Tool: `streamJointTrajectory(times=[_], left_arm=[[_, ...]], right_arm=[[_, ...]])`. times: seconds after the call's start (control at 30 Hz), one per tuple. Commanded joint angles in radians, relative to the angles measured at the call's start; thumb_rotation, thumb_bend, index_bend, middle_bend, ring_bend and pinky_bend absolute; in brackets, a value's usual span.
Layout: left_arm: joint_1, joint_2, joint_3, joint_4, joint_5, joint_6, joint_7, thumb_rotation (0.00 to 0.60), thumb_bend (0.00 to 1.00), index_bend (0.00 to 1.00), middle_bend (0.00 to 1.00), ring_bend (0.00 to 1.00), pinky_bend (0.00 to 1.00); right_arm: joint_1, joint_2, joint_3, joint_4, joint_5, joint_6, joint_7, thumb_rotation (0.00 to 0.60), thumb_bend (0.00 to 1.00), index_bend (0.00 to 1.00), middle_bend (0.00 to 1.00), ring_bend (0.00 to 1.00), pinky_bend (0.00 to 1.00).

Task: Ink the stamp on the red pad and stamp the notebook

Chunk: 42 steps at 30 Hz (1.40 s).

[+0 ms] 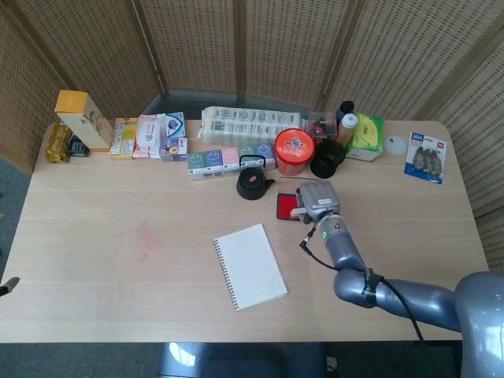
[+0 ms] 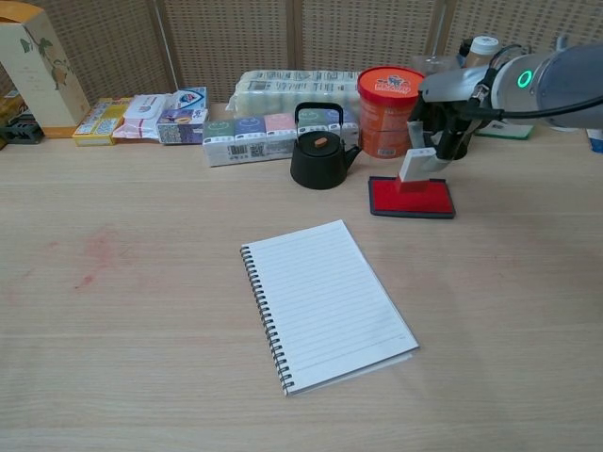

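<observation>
My right hand [image 2: 445,121] comes in from the right and holds a small white stamp [image 2: 415,164] by its top. The stamp hangs tilted just above the red ink pad [image 2: 411,199], over its middle. From the head view the same hand [image 1: 317,200] covers the right part of the pad [image 1: 284,206] and partly hides the stamp. The open spiral notebook [image 2: 325,302] lies flat in front of the pad, toward the left, its lined page blank; the head view shows the notebook [image 1: 250,266] too. Only the tip of my left hand shows, at the left edge of the head view.
A black teapot [image 2: 318,151] stands just left of the pad and an orange tub [image 2: 391,109] right behind it. A row of boxes and packets [image 2: 268,125] lines the back of the table. A black cup [image 1: 327,160] sits behind my hand.
</observation>
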Motion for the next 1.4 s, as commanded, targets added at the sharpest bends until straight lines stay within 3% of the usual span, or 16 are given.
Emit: streamJointTrajectory(times=[0.03,0.27,0.63,1.0,1.4], left_arm=[[-0.001,0.0,0.0,0.0,-0.002,-0.002,-0.001,0.6,0.0,0.0,0.0,0.01,0.0],[-0.001,0.001,-0.001,0.0,-0.008,-0.003,0.0,0.6,0.01,0.0,0.0,0.01,0.0],[-0.003,0.003,0.0,0.001,-0.007,-0.009,-0.004,0.6,0.0,0.0,0.0,0.01,0.0],[-0.008,0.01,0.005,-0.006,0.014,-0.011,-0.009,0.6,0.01,0.0,0.0,0.01,0.0],[-0.01,0.01,0.006,0.0,0.008,-0.018,-0.012,0.6,0.0,0.0,0.0,0.01,0.0]], right_arm=[[-0.016,0.066,-0.006,-0.144,-0.08,0.028,0.024,0.6,0.44,0.69,0.91,1.0,1.0],[0.001,0.019,-0.058,-0.213,-0.149,0.075,-0.012,0.6,0.44,0.69,0.91,1.0,1.0],[0.053,-0.124,-0.093,-0.221,-0.111,0.206,-0.139,0.6,0.44,0.7,0.92,1.0,1.0],[0.067,-0.184,-0.092,-0.285,-0.075,0.273,-0.2,0.6,0.45,0.7,0.92,1.0,1.0],[0.088,-0.271,-0.081,-0.237,-0.041,0.278,-0.24,0.6,0.45,0.71,0.92,1.0,1.0]])
